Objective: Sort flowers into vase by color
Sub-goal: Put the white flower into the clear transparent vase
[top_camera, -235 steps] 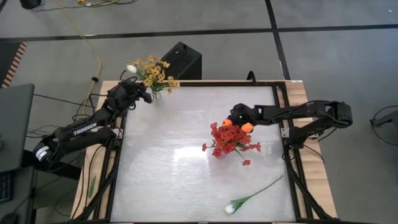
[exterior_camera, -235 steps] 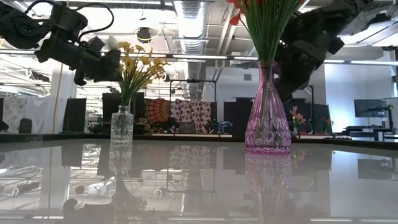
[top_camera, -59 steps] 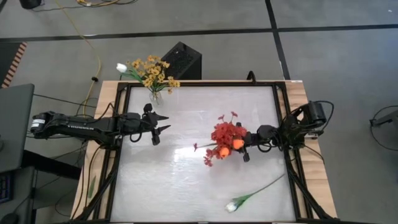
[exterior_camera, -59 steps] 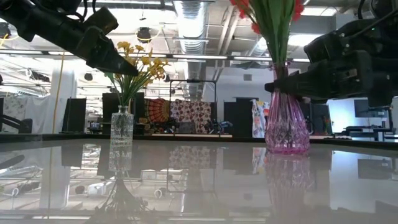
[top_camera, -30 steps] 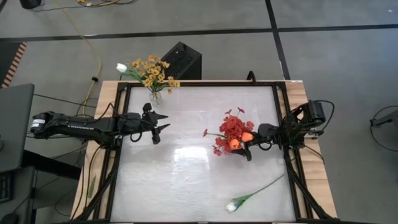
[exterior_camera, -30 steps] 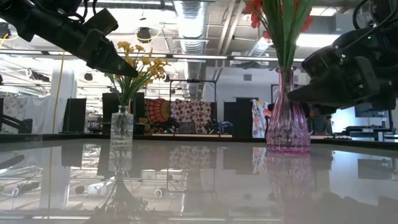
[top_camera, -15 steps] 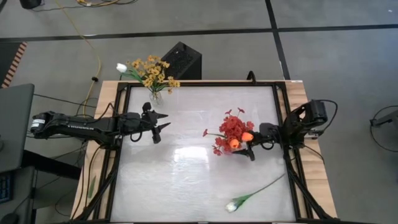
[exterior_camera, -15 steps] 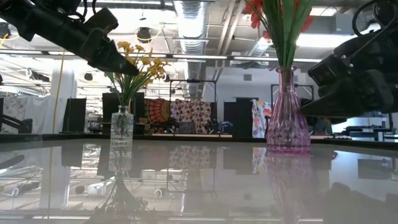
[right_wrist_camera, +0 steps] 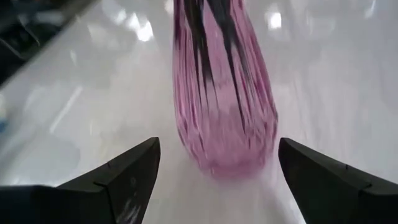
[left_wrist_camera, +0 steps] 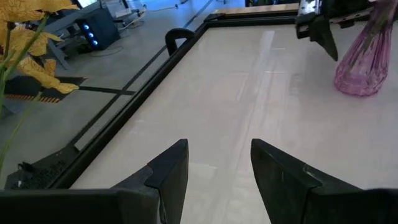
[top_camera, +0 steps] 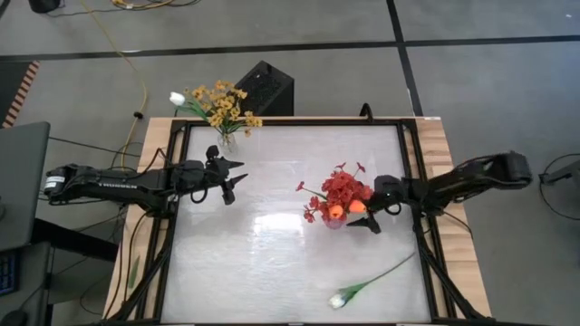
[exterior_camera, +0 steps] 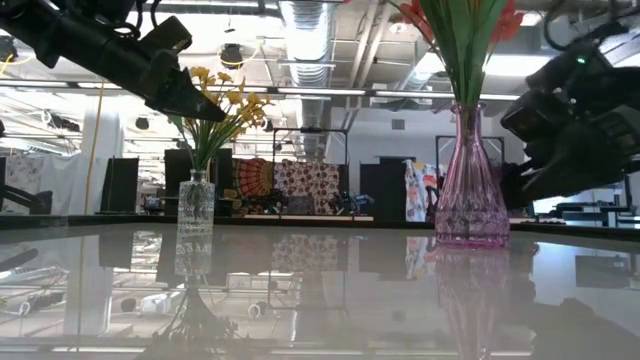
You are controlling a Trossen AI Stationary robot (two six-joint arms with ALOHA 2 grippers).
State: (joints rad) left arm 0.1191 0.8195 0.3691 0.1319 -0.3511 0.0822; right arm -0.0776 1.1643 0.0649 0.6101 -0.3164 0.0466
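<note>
A pink glass vase (right_wrist_camera: 224,93) stands upright right of the table's middle, holding red sprays (top_camera: 343,188) and orange tulips (top_camera: 356,206). My right gripper (top_camera: 365,215) is level at its right side and open; in the right wrist view its fingers stand either side of the vase's belly with gaps. A clear vase (exterior_camera: 196,203) at the far left edge holds yellow sprays (top_camera: 225,104) and a white tulip (top_camera: 178,98). Another white tulip (top_camera: 337,302) lies flat on the table near the front edge. My left gripper (top_camera: 241,171) hovers open near the clear vase, above the table.
A black frame (top_camera: 412,181) borders the glossy white tabletop (top_camera: 272,263). A black box (top_camera: 265,86) sits on the floor beyond the far edge. The lying tulip's stem (top_camera: 390,269) reaches toward the right rail. Bare tabletop stretches between the two vases.
My right gripper has shifted from over the pink vase to its right side and dropped slightly, opening wider, while its arm has stretched out lower. The vase has stayed upright on the table.
</note>
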